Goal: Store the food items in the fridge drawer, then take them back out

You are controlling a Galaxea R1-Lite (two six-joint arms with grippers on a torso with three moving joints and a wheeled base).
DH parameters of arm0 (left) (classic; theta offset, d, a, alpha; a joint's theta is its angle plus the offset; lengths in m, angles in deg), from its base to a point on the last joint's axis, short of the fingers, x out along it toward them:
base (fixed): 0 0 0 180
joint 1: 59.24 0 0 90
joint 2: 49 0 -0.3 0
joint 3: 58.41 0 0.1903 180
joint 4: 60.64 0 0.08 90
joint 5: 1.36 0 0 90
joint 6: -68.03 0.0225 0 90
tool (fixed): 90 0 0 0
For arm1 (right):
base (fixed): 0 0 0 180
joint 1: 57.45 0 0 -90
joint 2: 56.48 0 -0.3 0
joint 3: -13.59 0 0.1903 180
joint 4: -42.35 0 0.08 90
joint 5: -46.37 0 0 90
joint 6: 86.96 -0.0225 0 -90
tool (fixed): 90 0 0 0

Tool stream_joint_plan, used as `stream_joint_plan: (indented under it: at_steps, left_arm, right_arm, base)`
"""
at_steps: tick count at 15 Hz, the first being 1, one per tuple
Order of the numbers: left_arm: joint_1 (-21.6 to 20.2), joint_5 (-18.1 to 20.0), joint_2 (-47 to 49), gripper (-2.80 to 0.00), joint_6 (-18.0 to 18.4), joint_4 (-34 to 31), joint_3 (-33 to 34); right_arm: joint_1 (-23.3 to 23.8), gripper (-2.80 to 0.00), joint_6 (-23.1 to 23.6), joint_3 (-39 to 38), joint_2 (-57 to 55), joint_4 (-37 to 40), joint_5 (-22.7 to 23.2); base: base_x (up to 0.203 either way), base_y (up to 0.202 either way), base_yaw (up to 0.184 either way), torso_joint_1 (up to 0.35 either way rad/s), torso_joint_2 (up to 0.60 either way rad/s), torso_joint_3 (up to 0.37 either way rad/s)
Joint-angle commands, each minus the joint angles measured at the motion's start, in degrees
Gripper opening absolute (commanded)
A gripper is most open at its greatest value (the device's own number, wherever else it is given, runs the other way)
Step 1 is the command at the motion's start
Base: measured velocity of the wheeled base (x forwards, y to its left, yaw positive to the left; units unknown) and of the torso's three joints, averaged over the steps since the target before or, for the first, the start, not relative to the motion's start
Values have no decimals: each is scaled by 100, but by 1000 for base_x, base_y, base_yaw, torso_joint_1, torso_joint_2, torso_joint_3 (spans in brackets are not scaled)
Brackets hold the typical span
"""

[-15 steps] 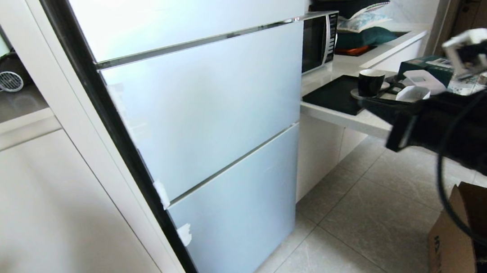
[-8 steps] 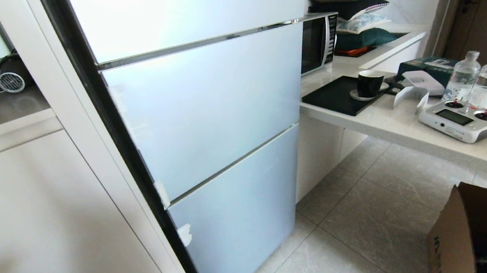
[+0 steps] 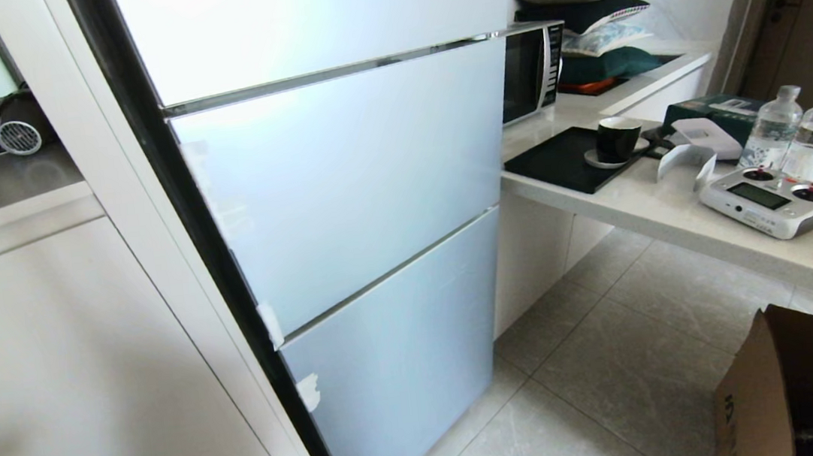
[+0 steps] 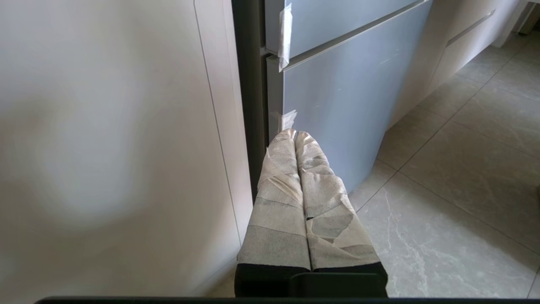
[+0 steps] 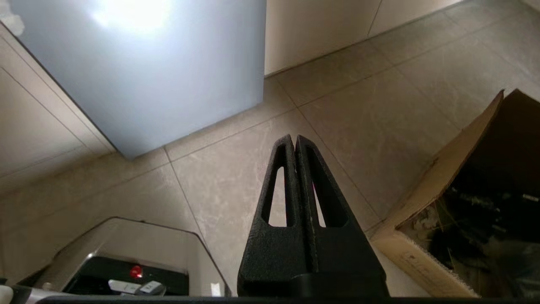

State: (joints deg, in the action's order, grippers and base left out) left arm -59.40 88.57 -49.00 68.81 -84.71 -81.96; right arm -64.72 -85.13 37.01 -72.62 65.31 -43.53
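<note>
Honestly looks like nothing's underway: the tall pale-blue glass-fronted fridge point(image 3: 342, 189) has all three of its door panels closed, so the fridge drawer is hidden somewhere inside it, and I can't spot a single food item anywhere. Both arms are empty, the left gripper point(image 4: 294, 134) with its tape-wrapped fingers pressed together near the fridge's bottom corner, the black right gripper point(image 5: 294, 138) pinched closed over the grey tiled floor point(image 5: 337, 105). Further out, two clear water bottles point(image 3: 793, 131), one black mug point(image 3: 618, 138) and one white-grey handheld controller point(image 3: 770, 201) sit along the white counter point(image 3: 647, 218), one silver microwave point(image 3: 533, 67) at its far end, one brown cardboard box point(image 3: 808, 382) on the floor.

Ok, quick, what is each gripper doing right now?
Left gripper: closed, holding nothing, beside the fridge's lower door.
Right gripper: closed, holding nothing, above the floor tiles.
</note>
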Motion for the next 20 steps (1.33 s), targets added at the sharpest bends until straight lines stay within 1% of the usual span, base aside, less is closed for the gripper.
stream_joint_plan:
  at_steps: [1, 3, 4, 5, 6, 7, 8, 9, 10, 12, 13, 15, 17, 18, 20]
  left_arm:
    - [-2, -1, 0, -280, 1, 0, 1]
    - [-2, -1, 0, -280, 1, 0, 1]
    - [-2, -1, 0, -280, 1, 0, 1]
    - [-2, -1, 0, -280, 1, 0, 1]
    - [-2, -1, 0, -280, 1, 0, 1]
    - [-2, -1, 0, -280, 1, 0, 1]
    - [-2, -1, 0, -280, 1, 0, 1]
    - [-2, -1, 0, -280, 1, 0, 1]
    - [-2, -1, 0, -280, 1, 0, 1]
    - [-2, -1, 0, -280, 1, 0, 1]
    - [-2, -1, 0, -280, 1, 0, 1]
    - [-2, -1, 0, -280, 1, 1, 1]
    - [-2, -1, 0, -280, 1, 0, 1]
    - [-2, -1, 0, -280, 1, 0, 1]
    - [-2, -1, 0, -280, 1, 0, 1]
  right_arm:
    - [-11, -280, -87, -5, 42, -4, -19]
    - [5, -280, 137, -5, -2, -4, 0]
    - [-72, -280, 158, -5, 14, -4, 21]
    - [-260, -280, 133, -4, 27, -1, 9]
    - [-363, -280, 10, -5, 46, -3, 0]
    - [-363, -280, -109, -5, 50, -4, -7]
    - [-363, -280, -122, -5, 42, -12, -18]
    - [-309, -280, -85, -8, -4, -5, -36]
    - [-100, -280, -1, -9, -58, -4, -31]
    - [569, -280, 131, -9, -25, 2, 6]
    - [654, -280, 157, -10, 213, 3, 21]
    - [691, -280, 308, -9, 1168, 23, 110]
    - [724, -280, 411, -6, 1623, 58, 145]
    - [734, -280, 216, -5, 1626, 59, 92]
    - [736, -280, 90, -5, 1624, 58, 56]
  base:
    - [0, 0, 0, 0, 0, 0]
    - [0, 0, 0, 0, 0, 0]
    - [0, 0, 0, 0, 0, 0]
    - [0, 0, 0, 0, 0, 0]
    - [0, 0, 0, 0, 0, 0]
    - [0, 0, 0, 0, 0, 0]
    - [0, 0, 0, 0, 0, 0]
    - [0, 0, 0, 0, 0, 0]
    - [0, 0, 0, 0, 0, 0]
    - [0, 0, 0, 0, 0, 0]
    - [0, 0, 0, 0, 0, 0]
    - [0, 0, 0, 0, 0, 0]
    - [0, 0, 0, 0, 0, 0]
    - [0, 0, 0, 0, 0, 0]
    - [0, 0, 0, 0, 0, 0]
